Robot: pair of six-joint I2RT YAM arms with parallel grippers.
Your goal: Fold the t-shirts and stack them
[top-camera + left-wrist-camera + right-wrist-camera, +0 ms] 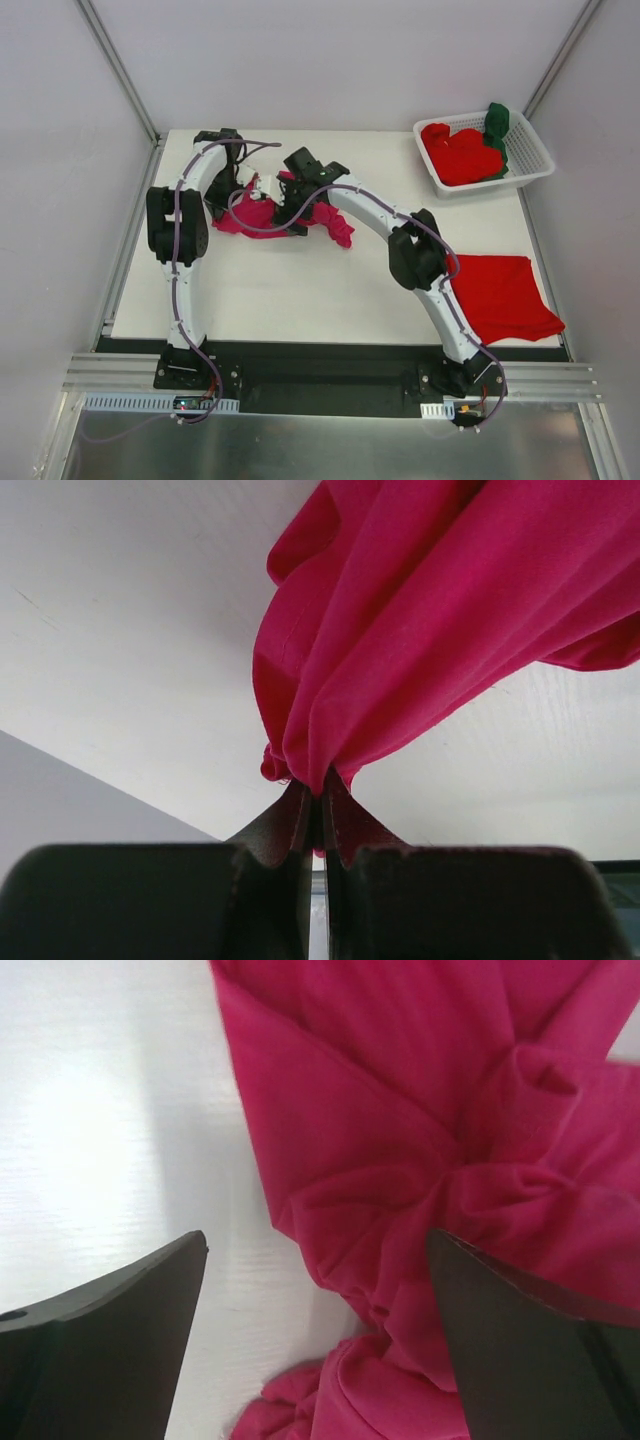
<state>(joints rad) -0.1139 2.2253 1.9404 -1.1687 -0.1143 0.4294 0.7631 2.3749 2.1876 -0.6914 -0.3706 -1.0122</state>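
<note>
The left jaws are pinched tight on a gathered, pleated bunch of the soft magenta-pink t-shirt (pixel 400 630). The right jaws stand wide apart over the same shirt's crumpled folds, one over cloth, one over the smooth white bench (pixel 300 290). That shirt lies left of centre. A red t-shirt (pixel 505 295) lies flat near right. A white slotted basket (pixel 535 150), far right, holds red shirts (pixel 460 155) and a dark green shirt (pixel 497 122).

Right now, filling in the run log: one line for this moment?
left gripper: shut on pink t-shirt | right gripper: open over it
</note>
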